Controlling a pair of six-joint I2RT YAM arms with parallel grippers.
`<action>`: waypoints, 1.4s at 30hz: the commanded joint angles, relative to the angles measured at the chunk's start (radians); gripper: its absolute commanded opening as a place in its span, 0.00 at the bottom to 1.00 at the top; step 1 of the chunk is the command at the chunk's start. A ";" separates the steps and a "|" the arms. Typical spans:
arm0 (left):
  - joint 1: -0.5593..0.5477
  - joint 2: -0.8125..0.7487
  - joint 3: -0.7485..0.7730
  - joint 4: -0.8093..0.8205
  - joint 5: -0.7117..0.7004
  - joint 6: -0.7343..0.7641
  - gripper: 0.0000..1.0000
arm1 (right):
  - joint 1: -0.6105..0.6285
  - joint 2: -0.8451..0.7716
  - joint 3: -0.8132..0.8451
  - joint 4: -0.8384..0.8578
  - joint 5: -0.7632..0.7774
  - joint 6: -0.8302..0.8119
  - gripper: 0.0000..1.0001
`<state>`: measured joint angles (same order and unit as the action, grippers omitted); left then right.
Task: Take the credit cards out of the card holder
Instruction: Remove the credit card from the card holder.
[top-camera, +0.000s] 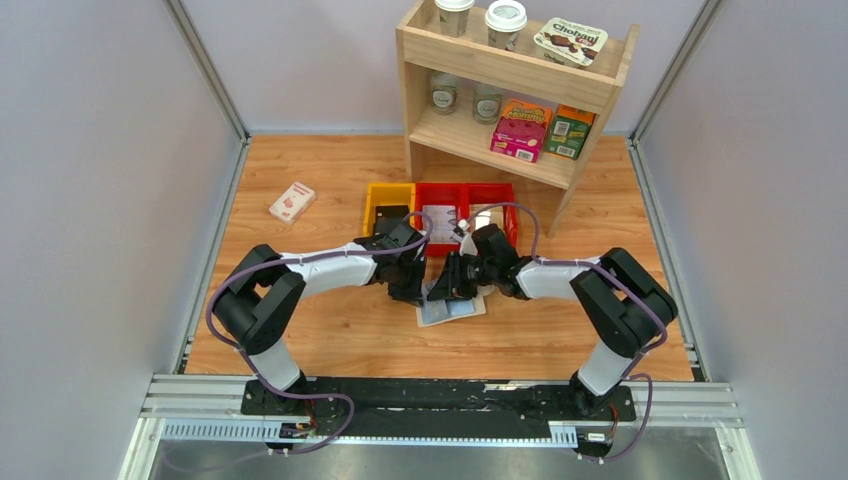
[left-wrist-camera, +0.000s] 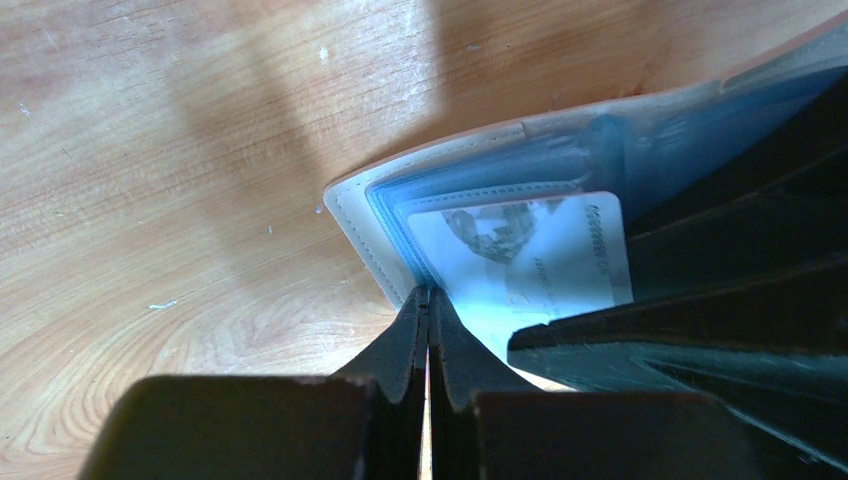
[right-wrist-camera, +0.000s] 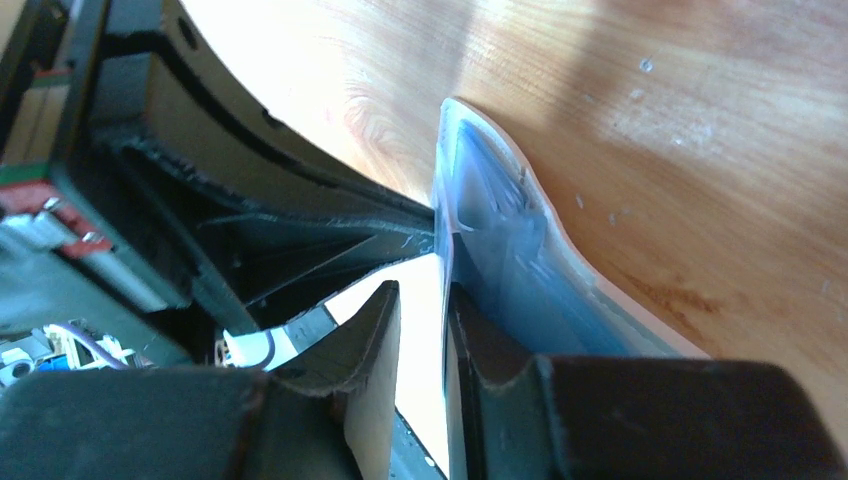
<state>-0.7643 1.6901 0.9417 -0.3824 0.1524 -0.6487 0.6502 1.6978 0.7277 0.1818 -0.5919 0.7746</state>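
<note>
The cream-beige card holder lies open on the wooden table between my two grippers. In the left wrist view its cream rim and blue-grey lining show, with a white credit card sticking partly out of a pocket. My left gripper is shut on the card holder's edge; it also shows in the top view. My right gripper stands slightly open at the upturned leaf of the card holder, with the leaf's edge between its fingers. From above, the right gripper is over the card holder.
A yellow bin and red bins stand just behind the grippers. A wooden shelf with cups and boxes is at the back. A white-and-red small box lies at the back left.
</note>
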 joint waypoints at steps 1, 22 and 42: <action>-0.012 0.069 -0.001 -0.062 -0.047 0.011 0.00 | -0.030 -0.084 -0.040 0.059 -0.066 0.008 0.22; -0.010 0.069 -0.006 -0.049 -0.034 0.015 0.00 | -0.147 -0.239 -0.126 -0.034 -0.092 -0.075 0.06; -0.012 -0.343 -0.103 0.143 -0.125 -0.065 0.55 | -0.182 -0.622 -0.295 0.116 0.125 0.121 0.00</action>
<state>-0.7719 1.5219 0.8524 -0.3431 0.0940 -0.6735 0.4633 1.1561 0.4583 0.1253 -0.5434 0.7864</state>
